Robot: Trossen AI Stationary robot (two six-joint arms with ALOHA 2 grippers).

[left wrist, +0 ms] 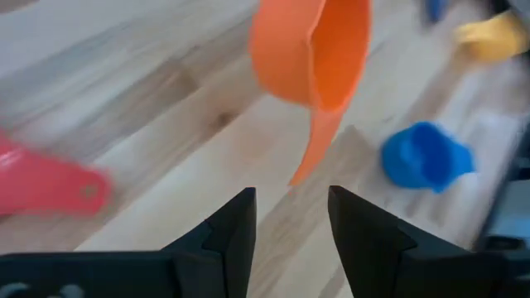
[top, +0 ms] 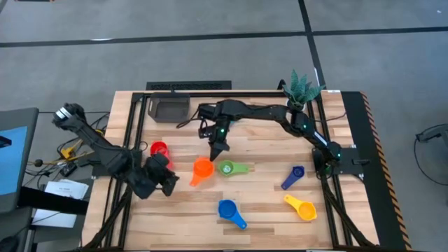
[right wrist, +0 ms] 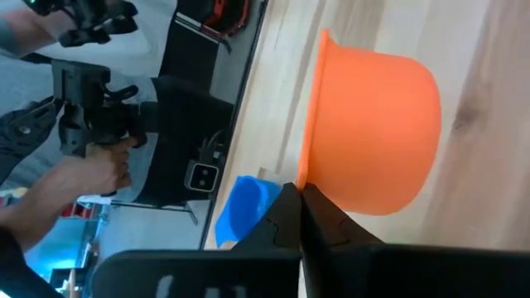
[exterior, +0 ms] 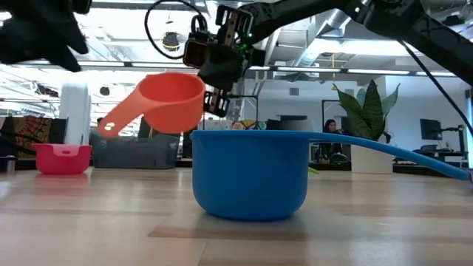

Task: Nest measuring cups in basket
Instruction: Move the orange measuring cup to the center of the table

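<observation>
Taking the basket (top: pixel 170 109) at the far left of the table (top: pixel 266 217) as my mark: the red cup (top: pixel 160 149) lies nearest it, toward the near edge. The green cup (top: pixel 229 168) lies further right, the dark blue cup (top: pixel 294 176) and yellow cup (top: pixel 301 207) well beyond that. The blue cup (top: pixel 229 211) is near the front edge. A potted plant (top: pixel 302 87) stands at the far right, level with the basket.

My right gripper (right wrist: pixel 300 199) is pinched shut on the rim of the orange cup (top: pixel 202 170), holding it tilted above the wood between red and green. My left gripper (left wrist: pixel 290 217) hangs just beside the orange cup's handle, fingers (left wrist: pixel 234 228) parted, gripping nothing.
</observation>
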